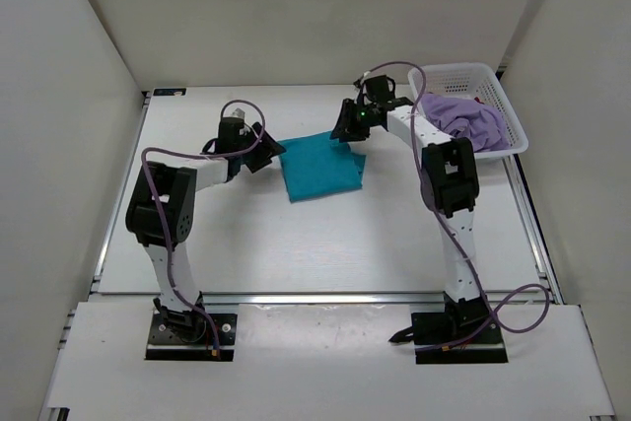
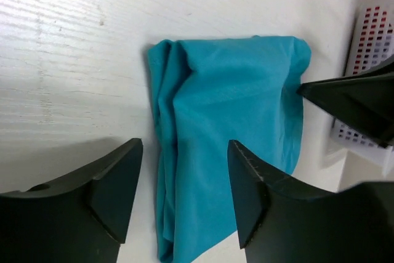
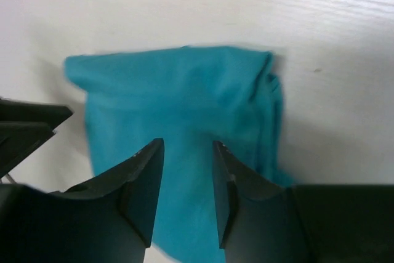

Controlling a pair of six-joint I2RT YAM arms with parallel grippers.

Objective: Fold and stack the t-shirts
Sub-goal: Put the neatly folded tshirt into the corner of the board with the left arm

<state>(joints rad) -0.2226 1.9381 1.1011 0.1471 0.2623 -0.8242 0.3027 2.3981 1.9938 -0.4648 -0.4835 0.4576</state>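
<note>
A teal, folded soft-fabric t-shirt (image 1: 320,167) is laid flat near the middle of the table, between the two arms. It has been folded into an almost square rectangle. The slightly longer side runs left to right and is turned a little, so that the right end lies farther from the arm bases. Layered, gathered folds are seen along its left edge, while the rest of the cloth is smooth with shallow creases.

The left gripper (image 2: 184,143) is held at the shirt's left edge with its black fingers spread wide and nothing clamped between them. The right gripper (image 3: 188,143) is placed over the far right corner; a narrow gap is left between its fingers, and only the cloth lying below is seen through it.

A white plastic mesh basket (image 1: 493,81) is set at the far right corner of the table, and a crumpled light lavender t-shirt (image 1: 463,115) is heaped inside it. Red is glimpsed through the basket's mesh in the left wrist view.

The white table (image 1: 296,244) is matt and faintly wood-grained, and it is enclosed by plain white wall panels (image 1: 296,17).
</note>
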